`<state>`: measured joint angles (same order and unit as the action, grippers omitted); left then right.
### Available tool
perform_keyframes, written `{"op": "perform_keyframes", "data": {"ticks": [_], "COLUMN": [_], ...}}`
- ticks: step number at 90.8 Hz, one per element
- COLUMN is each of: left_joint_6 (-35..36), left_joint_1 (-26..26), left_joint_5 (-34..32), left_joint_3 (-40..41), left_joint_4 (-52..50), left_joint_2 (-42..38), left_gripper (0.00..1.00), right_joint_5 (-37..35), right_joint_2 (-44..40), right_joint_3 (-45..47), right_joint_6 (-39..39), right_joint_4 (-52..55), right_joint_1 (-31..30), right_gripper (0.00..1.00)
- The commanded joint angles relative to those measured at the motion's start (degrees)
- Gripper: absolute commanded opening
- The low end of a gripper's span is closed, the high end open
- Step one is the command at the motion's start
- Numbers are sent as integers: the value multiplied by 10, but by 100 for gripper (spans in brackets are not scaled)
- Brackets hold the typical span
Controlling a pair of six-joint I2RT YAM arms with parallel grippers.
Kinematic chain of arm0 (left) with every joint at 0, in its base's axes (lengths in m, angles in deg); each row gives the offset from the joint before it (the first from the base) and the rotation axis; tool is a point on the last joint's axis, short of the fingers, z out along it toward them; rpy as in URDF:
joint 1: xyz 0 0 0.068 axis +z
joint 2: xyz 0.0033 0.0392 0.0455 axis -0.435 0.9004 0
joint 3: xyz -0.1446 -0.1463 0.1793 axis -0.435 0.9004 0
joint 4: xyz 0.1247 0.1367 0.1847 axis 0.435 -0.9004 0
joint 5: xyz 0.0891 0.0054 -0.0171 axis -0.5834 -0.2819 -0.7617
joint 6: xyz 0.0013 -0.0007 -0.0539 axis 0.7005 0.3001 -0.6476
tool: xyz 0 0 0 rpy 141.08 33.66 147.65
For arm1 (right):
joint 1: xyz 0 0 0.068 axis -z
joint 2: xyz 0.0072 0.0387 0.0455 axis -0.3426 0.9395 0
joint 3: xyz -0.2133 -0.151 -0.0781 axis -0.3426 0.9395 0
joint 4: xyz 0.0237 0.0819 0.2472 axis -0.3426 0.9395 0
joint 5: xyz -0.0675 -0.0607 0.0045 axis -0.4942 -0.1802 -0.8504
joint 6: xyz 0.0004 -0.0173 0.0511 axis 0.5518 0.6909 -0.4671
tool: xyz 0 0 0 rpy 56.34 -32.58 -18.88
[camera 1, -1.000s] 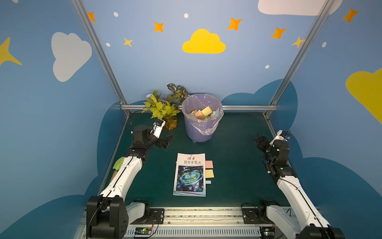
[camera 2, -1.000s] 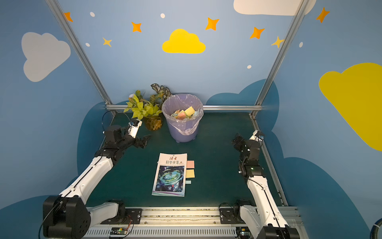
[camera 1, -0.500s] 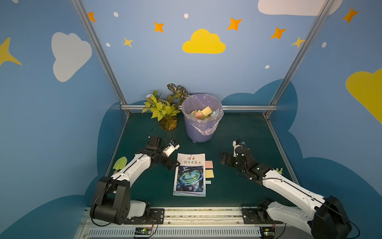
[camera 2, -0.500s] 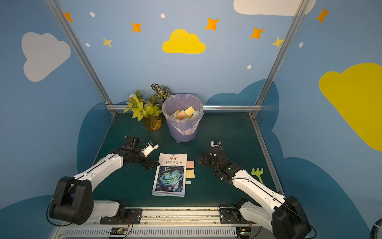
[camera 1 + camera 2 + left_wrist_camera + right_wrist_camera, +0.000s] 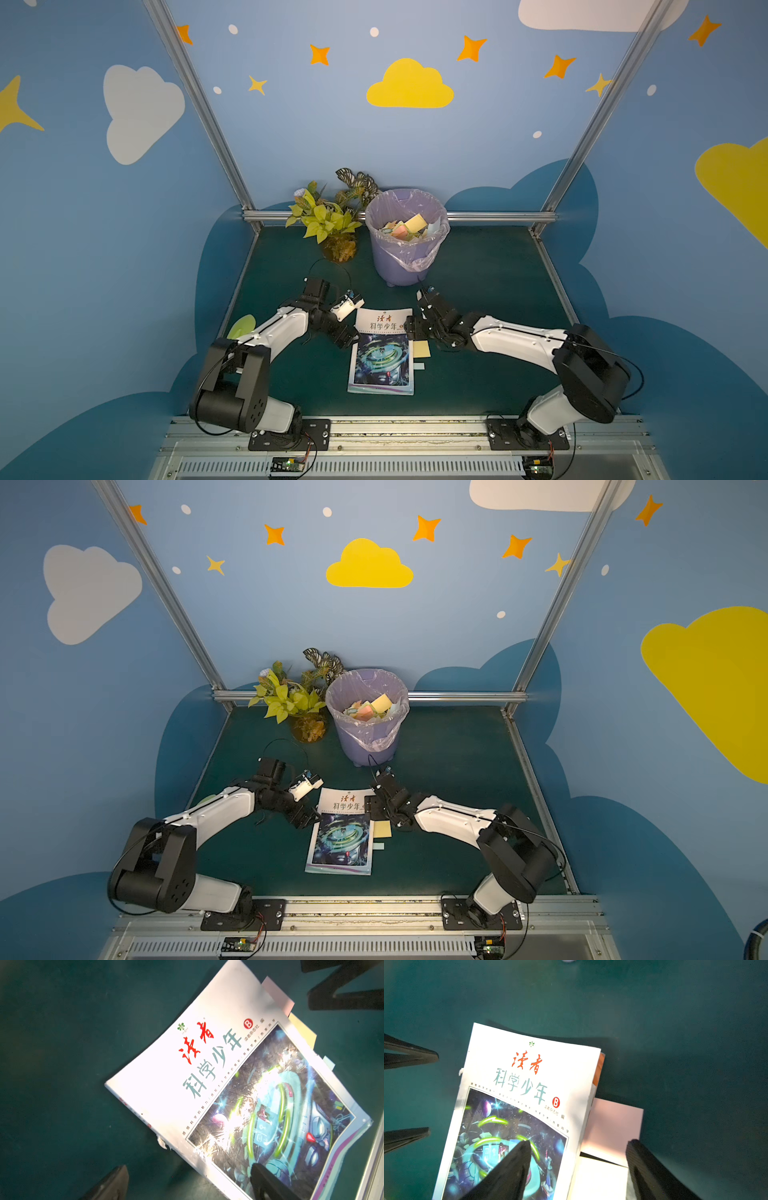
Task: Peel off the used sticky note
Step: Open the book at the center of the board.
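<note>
The right gripper (image 5: 580, 1142) holds nothing, fingers spread wide over the pink sticky note (image 5: 614, 1126) at the book's (image 5: 381, 361) 2 o'clock. The left gripper (image 5: 190, 1166) is spread wide too, at 10 o'clock.

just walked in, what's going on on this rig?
Both arms are at the magazine on the table. The left gripper, open, straddles its left edge. The right gripper, also open, brackets the pink sticky note poking out of the right edge. Nothing is gripped yet. The bin behind already holds discarded notes.
</note>
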<state>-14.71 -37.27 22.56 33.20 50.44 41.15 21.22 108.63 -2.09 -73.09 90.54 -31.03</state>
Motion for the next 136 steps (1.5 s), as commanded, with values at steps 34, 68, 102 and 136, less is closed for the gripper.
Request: {"op": "perform_keyframes", "data": {"ticks": [34, 68, 102, 136], "left_joint_6": [21, 27, 38, 40], "left_joint_1": [-34, -50, -64, -68], "left_joint_5": [-53, -74, -74, -67], "left_joint_3": [-46, -52, -55, -47], "left_joint_4": [-70, -83, -96, -99], "left_joint_2": [55, 74, 85, 73], "left_gripper": [84, 69, 62, 57], "right_joint_5": [55, 78, 47, -21], "right_joint_2": [60, 60, 22, 27], "right_joint_3": [-26, -31, -29, -62], "right_joint_6": [-27, -36, -46, -49], "right_joint_4": [-44, -46, -17, 42], "right_joint_1": [-16, -18, -50, -99], "right_gripper": [74, 74, 74, 71]}}
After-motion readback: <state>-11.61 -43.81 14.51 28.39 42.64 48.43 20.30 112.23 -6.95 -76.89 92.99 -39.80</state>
